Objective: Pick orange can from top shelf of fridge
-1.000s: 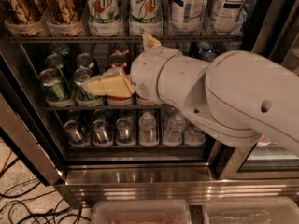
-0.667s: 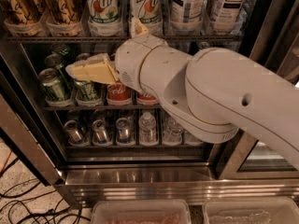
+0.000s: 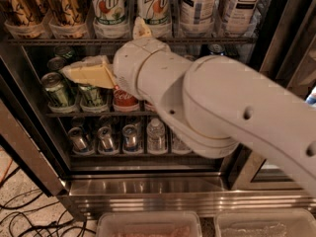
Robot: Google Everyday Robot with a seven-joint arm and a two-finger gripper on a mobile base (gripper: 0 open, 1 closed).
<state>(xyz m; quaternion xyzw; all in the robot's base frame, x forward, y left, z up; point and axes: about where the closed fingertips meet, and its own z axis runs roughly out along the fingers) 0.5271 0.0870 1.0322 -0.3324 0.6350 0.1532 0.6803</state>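
Gripper (image 3: 74,71) under top shelf (image 3: 44,41) rail; 7up cans (image 3: 108,6) tight beside orange can (image 3: 66,4).

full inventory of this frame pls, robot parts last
orange cans: two, coppery-orange, top shelf left
7up cans: two, white-green, top shelf middle
tea bottles: two, white, top shelf right
green cans: several, middle shelf left
Coca-Cola can: one visible, red, middle shelf
silver-topped cans: three, bottom shelf
clear bottles: two, bottom shelf
fridge: one, stainless
cables: dark, floor left
plastic bins: two, clear, bottom edge
arm: white, across fridge front
gripper: beige, middle-shelf height, below orange cans
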